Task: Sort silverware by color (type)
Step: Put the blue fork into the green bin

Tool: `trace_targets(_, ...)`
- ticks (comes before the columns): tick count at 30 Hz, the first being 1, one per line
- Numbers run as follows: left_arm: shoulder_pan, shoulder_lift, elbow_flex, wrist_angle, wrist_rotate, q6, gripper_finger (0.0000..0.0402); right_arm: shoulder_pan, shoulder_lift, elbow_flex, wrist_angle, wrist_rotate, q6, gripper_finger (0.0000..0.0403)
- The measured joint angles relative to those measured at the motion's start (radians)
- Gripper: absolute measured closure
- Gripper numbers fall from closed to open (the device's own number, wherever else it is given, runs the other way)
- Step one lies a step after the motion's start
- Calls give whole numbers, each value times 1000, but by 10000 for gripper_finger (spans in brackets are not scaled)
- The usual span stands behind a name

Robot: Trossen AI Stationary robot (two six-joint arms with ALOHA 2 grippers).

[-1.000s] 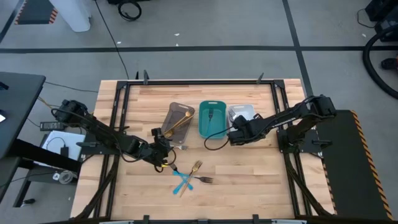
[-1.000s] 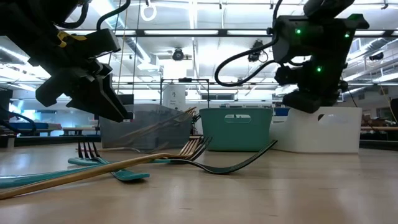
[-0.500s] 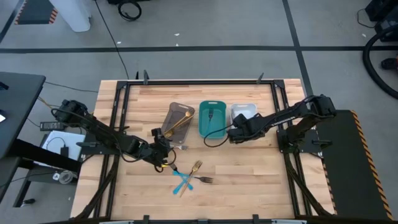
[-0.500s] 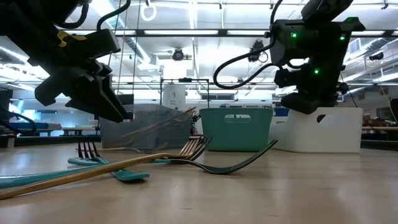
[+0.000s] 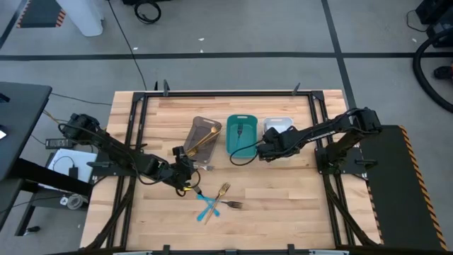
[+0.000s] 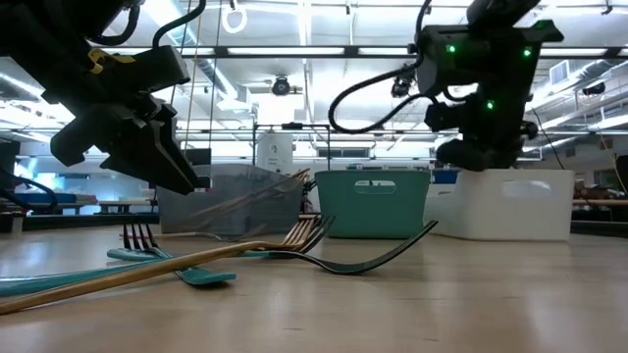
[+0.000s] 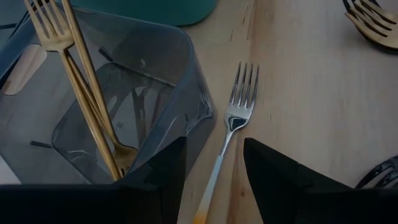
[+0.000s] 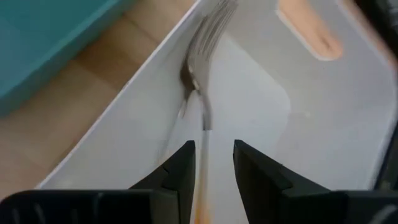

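My left gripper [image 5: 185, 175] hangs low over the table [image 5: 283, 205] just beside the grey-brown tray's [image 5: 202, 134] near corner, fingers [image 7: 155, 168] spread, straddling the handle of a silver fork [image 7: 233, 121] that lies flat on the wood beside that tray. Gold pieces [image 7: 74, 74] lean inside the tray. Nearer the table's front, a gold fork [image 5: 223, 191], teal-handled pieces [image 5: 207, 209] and a dark fork [image 5: 233, 205] lie loosely crossed. The teal tray [image 5: 241, 136] sits in the middle, holding a dark piece. My right gripper [image 5: 265, 151] hovers at the near end of the white tray [image 5: 279, 126], fingers [image 8: 180, 165] parted, with a silver orange-handled fork [image 8: 202, 68] between them, resting against the tray's wall; whether they touch it I cannot tell
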Motion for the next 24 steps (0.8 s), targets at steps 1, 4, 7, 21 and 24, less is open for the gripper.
trace_targets(1,0,0,0,0,0,0,233,0,0,11,-21,4,0,288)
trace_targets(4,0,0,0,0,3,6,233,2,0,54,-85,30,-2,288)
trace_targets(7,0,0,0,0,15,33,233,16,0,94,-134,69,-5,288)
trace_targets(21,4,0,66,-14,242,37,233,156,-1,190,-71,283,-120,288)
trace_targets(24,19,0,80,-60,343,26,233,197,-2,191,26,309,-218,288)
